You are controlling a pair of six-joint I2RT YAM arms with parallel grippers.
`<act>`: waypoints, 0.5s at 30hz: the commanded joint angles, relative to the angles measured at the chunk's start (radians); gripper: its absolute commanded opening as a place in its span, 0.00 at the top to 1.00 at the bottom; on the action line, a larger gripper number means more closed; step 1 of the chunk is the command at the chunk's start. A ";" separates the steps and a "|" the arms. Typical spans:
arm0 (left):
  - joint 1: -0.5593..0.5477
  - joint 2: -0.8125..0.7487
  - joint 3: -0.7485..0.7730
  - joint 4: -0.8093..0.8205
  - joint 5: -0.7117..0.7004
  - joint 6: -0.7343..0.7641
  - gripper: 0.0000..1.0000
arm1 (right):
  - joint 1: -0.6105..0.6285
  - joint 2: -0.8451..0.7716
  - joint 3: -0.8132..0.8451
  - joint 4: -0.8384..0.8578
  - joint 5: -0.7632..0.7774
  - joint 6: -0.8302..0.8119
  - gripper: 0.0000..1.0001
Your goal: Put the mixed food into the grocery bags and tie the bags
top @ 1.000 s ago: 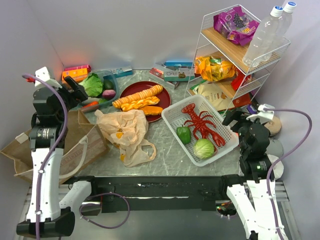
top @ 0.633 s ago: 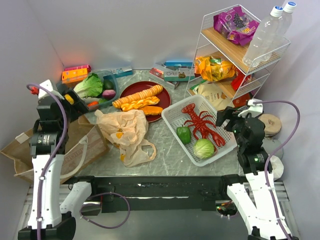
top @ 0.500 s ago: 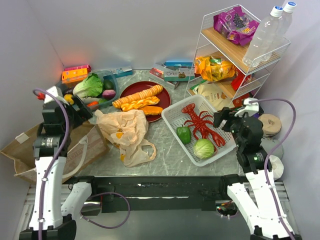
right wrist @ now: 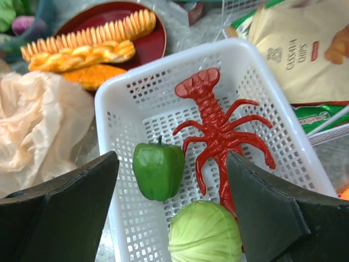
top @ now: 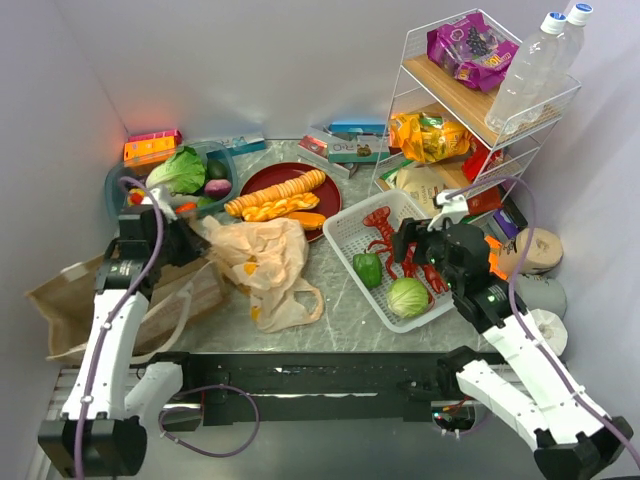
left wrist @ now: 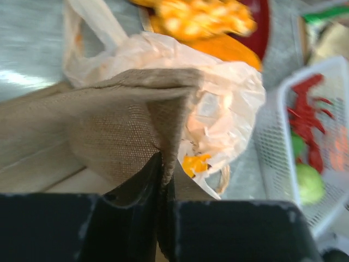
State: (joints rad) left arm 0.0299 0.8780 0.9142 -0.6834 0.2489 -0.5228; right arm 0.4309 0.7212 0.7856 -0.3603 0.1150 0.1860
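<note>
My left gripper (top: 187, 241) is shut on the top edge of the brown paper bag (top: 80, 305), and that rim (left wrist: 158, 125) is pinched between the two dark fingers (left wrist: 136, 191). The tan plastic bag (top: 262, 256) lies crumpled just right of it, and it also shows beyond the rim as plastic bag (left wrist: 223, 103). My right gripper (right wrist: 172, 191) hangs open over the white basket (right wrist: 112, 131), above the green bell pepper (right wrist: 158, 169) and pale cabbage (right wrist: 204, 232). Purple packet (top: 468, 45), orange packet (top: 428, 135) and bottles (top: 530, 70) sit on the wire shelf. Lettuce (top: 178, 170) is at the back left.
A red toy lobster (right wrist: 218, 125) lies in the basket beside the pepper. A dark red plate (top: 262, 178) of bread sits behind the plastic bag. The wire shelf (top: 405, 75) stands at the back right, small boxes (top: 355, 150) along the back wall, and tape rolls (top: 540, 250) at the right.
My left gripper came down and to the right and closed on the brown bag's rim. My right arm swung left over the basket, still open.
</note>
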 commanded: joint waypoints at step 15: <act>-0.513 0.397 0.133 0.526 0.144 -0.214 0.76 | 0.100 0.116 0.150 0.024 -0.020 0.092 0.13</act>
State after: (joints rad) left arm -0.4774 1.2480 0.9600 -0.2157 0.3733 -0.7498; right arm 0.5137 0.8238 0.8654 -0.3534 0.0956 0.2497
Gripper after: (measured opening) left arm 0.156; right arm 0.871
